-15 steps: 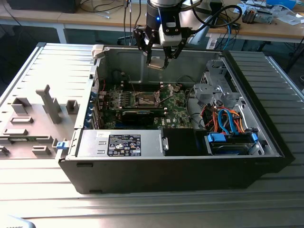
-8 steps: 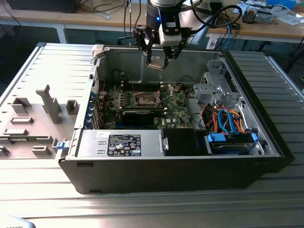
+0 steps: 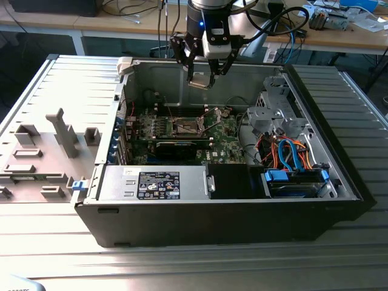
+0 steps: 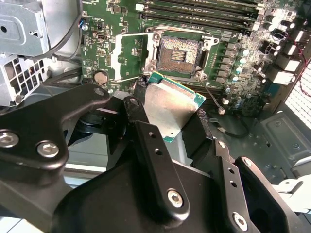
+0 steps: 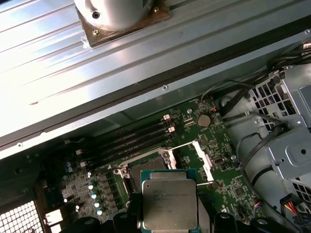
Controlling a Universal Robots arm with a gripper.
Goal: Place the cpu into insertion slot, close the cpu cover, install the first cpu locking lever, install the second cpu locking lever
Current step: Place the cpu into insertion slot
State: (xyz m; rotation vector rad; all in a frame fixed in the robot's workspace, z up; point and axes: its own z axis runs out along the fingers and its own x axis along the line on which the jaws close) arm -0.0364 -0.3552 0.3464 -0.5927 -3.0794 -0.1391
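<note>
My gripper [image 3: 200,77] is clenched on the cpu [image 4: 167,109], one finger on each side. I hold the cpu up in the air over the green board [image 3: 227,136]. The slot [image 4: 177,53] lies below it, with the cover [image 4: 118,57] swung open beside it.

An open computer case [image 3: 230,206] lies on the ribbed bench [image 3: 182,267]; over its far wall, toward the bench's far edge, the pincer [image 3: 202,74] grips the cpu [image 3: 199,82], well above the insertion slot [image 3: 185,126] in the green board [image 3: 225,137].
</note>
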